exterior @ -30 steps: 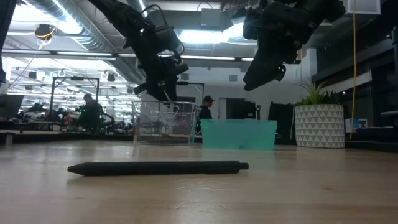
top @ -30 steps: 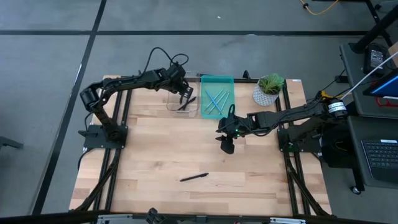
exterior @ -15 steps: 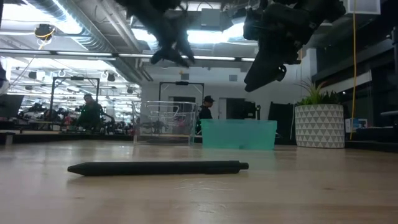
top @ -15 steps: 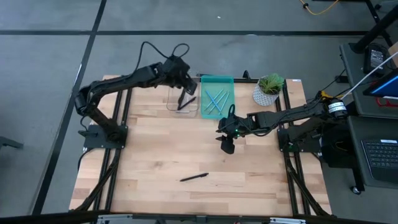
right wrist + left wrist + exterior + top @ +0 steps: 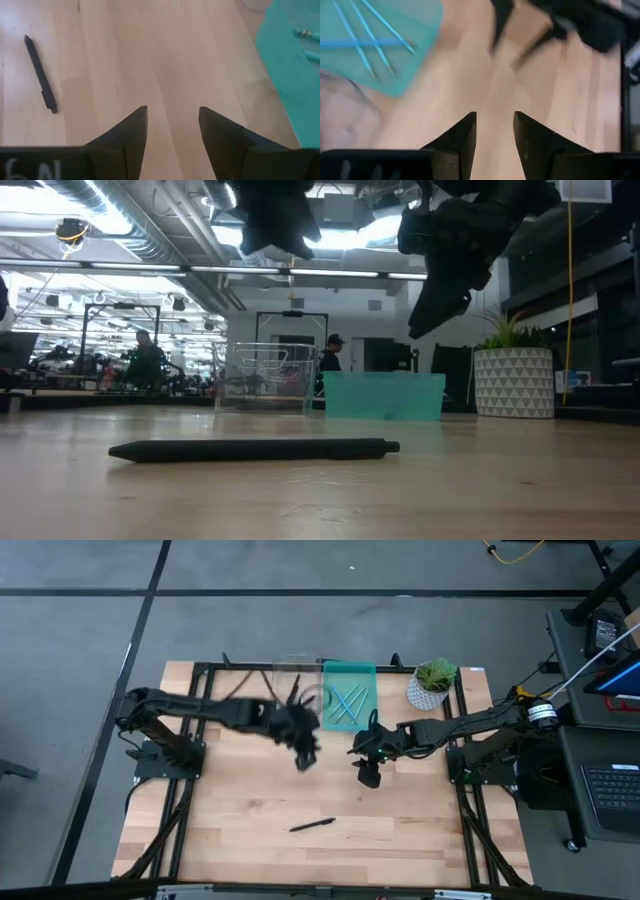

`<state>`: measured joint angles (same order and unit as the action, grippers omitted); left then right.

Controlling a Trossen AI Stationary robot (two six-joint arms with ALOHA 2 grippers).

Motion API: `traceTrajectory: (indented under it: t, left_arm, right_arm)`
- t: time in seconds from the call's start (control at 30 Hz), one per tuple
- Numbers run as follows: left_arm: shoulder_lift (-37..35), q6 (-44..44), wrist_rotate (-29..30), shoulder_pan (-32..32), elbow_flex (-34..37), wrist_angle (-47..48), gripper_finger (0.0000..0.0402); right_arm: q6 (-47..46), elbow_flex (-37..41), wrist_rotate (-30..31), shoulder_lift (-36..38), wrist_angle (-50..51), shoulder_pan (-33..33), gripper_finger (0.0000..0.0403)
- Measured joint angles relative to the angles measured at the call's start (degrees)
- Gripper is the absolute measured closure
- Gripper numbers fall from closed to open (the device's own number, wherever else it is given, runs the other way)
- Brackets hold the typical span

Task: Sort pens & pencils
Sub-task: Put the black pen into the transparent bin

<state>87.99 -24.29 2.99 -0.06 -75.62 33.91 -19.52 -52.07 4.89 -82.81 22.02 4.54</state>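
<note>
A black pen (image 5: 312, 825) lies flat on the wood near the table's near edge and shows in the low view (image 5: 255, 449) and the right wrist view (image 5: 40, 72). My left gripper (image 5: 303, 747) is open and empty, high over the table's middle, blurred, on the near side of the clear bin (image 5: 262, 377). My right gripper (image 5: 367, 776) is also open and empty. It hovers to the right of the left gripper, farther from the near edge than the pen. The teal tray (image 5: 349, 695) holds blue pencils (image 5: 367, 42).
The clear bin and the teal tray stand side by side at the far edge, and a potted plant (image 5: 432, 683) stands to their right. The two grippers hang close together over the middle, with the right one lower than the left. Bare wood surrounds the pen.
My left gripper has risen out of the clear bin at the far edge and swung fast toward the table's middle and near side, ending beside my right gripper. The pen on the table has not moved.
</note>
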Motion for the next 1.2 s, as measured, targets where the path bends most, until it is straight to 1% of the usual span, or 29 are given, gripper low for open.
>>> traceTrajectory:
  t: [0.1,0.2,0.33,0.37,0.43,0.5,0.57,0.67,0.77,0.83,1.0,1.2]
  left_arm:
    - [-0.1,-6.1,0.9,-6.5,2.3,0.2,0.0278]
    - [0.0,-8.4,3.0,-12.7,4.9,-0.7,0.0278]
    - [1.6,-8.6,6.6,-18.7,8.7,-5.8,0.0278]
    - [2.3,-8.1,7.1,-20.0,9.4,-8.3,0.0278]
    - [3.8,-5.2,7.9,-22.4,10.6,-13.6,0.0278]
    - [6.3,-3.5,8.9,-24.2,10.8,-15.3,0.0278]
    - [8.9,-3.6,9.5,-25.1,10.8,-16.3,0.0278]
    - [12.5,-6.8,9.6,-25.9,10.8,-17.8,0.0278]
    - [16.1,-9.1,7.4,-26.3,10.9,-18.1,0.0278]
    - [17.5,-10.0,7.0,-26.4,10.9,-18.4,0.0278]
    - [18.5,-9.9,6.9,-26.7,10.8,-22.4,0.0278]
    - [19.3,-10.2,7.7,-27.4,10.8,-22.6,0.0278]
  right_arm:
    - [-1.2,0.0,0.0,0.0,1.6,-0.2,0.0223]
    - [-1.4,0.0,0.0,0.0,2.0,-0.3,0.0223]
    - [-1.4,0.0,0.0,0.0,2.0,-0.3,0.0223]
    - [-1.4,0.0,0.0,0.0,2.0,-0.3,0.0223]
    - [-1.4,0.0,0.0,0.0,2.3,-0.3,0.0223]
    - [-1.4,0.0,0.0,0.0,2.3,-0.3,0.0223]
    - [-1.4,0.0,0.0,0.0,2.3,-0.6,0.0223]
    - [-1.4,0.0,0.0,0.0,2.6,-1.1,0.0223]
    - [-1.4,0.0,0.0,0.0,2.5,-2.0,0.0223]
    - [-1.5,0.0,0.1,0.0,2.5,-2.6,0.0223]
    - [-1.9,0.0,0.0,0.0,2.7,-3.7,0.0223]
    - [-1.3,0.0,0.0,0.0,2.7,-3.7,0.0223]
